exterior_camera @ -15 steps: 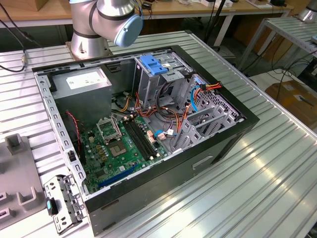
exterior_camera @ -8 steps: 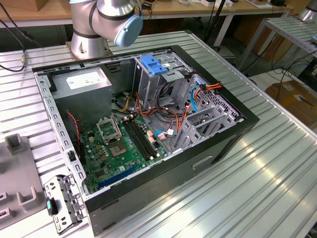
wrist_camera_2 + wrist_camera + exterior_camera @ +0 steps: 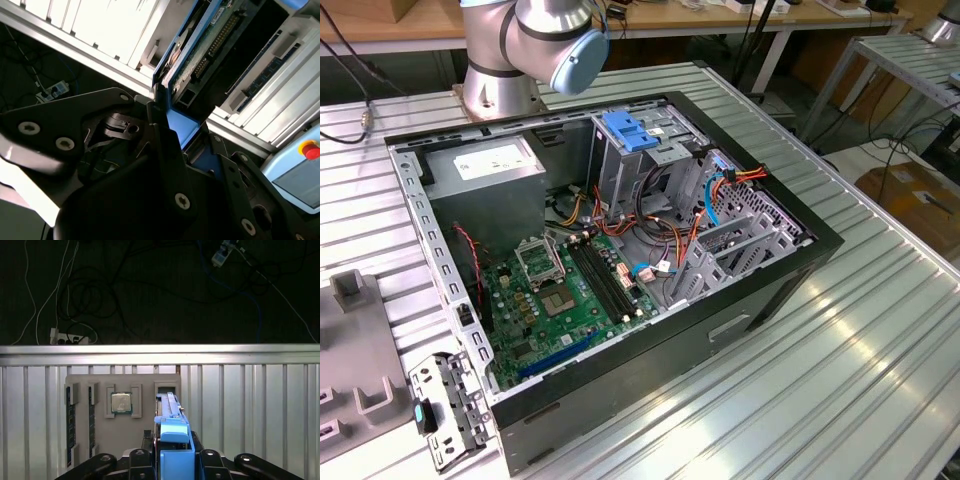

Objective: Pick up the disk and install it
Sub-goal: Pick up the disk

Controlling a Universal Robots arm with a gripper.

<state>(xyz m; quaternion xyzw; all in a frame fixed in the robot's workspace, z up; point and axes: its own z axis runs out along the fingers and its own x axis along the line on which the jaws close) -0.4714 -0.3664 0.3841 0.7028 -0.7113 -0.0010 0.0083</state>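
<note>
Disk (image 3: 171,412): flat drive with a dark metal body, green circuit board and bright blue carrier frame. It is held edge-on in the hand (image 3: 174,452), fingers closed on the frame, over the ribbed metal surface (image 3: 250,405). Grey tray (image 3: 150,380) close by holds one processor chip (image 3: 121,402) and two memory sticks (image 3: 70,425). Open computer case (image 3: 750,320), exterior view, holds a green motherboard (image 3: 570,300), a metal drive cage (image 3: 610,175) with a light-blue latch (image 3: 628,130), and cables.
</note>
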